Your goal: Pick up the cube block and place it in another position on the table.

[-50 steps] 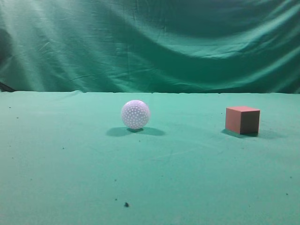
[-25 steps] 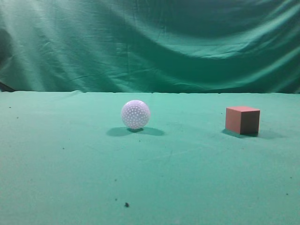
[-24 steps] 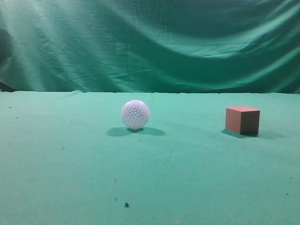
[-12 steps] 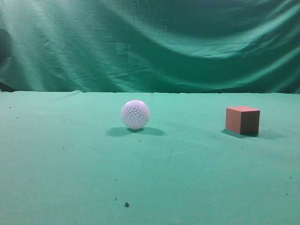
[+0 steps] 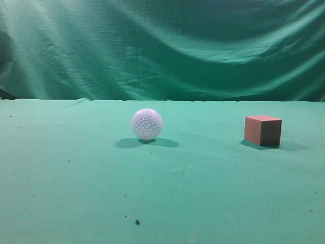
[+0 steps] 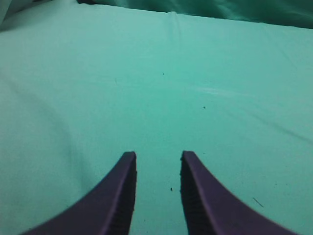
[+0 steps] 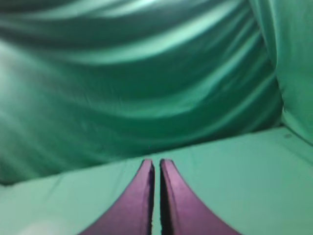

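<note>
Ball, white and dimpled, sat mid-table; cube block rested well to its right, untouched. Risk: a careless sweep toward the block could knock the ball rolling, or the block could slip from a shallow pinch. Left gripper: fingers parted, holding nothing, above bare cloth. Right gripper: fingers pressed nearly together, empty, facing the backdrop curtain.

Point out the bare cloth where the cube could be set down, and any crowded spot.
Free: the table left of the ball, the stretch between the ball and the cube, and the whole near strip in front of both, bare but for dark specks. Nowhere is crowded; only the strip right of the cube, toward the picture's edge, is narrow.
</note>
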Robot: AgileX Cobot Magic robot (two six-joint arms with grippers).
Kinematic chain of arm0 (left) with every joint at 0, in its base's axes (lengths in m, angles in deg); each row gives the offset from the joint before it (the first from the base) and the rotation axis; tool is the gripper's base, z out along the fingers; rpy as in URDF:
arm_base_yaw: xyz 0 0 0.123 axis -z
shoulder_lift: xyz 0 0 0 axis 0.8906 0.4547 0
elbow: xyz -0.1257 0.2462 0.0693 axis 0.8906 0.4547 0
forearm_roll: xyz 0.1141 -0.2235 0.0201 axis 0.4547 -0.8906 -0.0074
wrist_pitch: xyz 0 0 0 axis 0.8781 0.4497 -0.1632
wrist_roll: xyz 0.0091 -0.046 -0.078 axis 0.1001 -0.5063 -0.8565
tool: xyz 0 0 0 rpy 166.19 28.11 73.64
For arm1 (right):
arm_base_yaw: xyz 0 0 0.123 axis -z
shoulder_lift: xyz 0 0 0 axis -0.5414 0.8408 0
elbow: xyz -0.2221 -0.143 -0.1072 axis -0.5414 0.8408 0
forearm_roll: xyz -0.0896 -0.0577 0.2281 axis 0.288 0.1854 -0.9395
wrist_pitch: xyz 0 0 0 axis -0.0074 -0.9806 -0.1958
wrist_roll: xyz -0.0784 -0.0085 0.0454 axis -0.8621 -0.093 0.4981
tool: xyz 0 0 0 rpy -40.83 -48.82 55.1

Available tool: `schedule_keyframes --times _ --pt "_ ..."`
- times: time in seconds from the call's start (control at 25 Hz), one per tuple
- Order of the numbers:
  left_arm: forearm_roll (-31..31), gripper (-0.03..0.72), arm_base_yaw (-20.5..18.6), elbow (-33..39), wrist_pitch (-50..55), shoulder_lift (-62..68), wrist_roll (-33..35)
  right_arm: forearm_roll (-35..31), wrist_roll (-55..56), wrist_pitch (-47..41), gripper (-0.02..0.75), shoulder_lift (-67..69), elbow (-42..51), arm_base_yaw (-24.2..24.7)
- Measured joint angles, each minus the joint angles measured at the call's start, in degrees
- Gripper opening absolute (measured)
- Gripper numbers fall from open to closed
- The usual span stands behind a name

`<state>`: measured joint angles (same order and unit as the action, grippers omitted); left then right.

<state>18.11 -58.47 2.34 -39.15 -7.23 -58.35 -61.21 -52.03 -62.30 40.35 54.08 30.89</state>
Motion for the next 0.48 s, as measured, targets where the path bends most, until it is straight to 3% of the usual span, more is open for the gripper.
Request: schedule_keyframes --times 0.32,0.48 --pt "0.00 0.262 0.00 0.00 0.00 0.00 0.00 0.11 -3.76 -5.25 0.000 3.77 -0.38 0.00" --pt "0.00 0.262 0.00 0.00 0.00 0.00 0.00 1.28 -8.93 -17.96 0.000 9.43 -5.46 0.00"
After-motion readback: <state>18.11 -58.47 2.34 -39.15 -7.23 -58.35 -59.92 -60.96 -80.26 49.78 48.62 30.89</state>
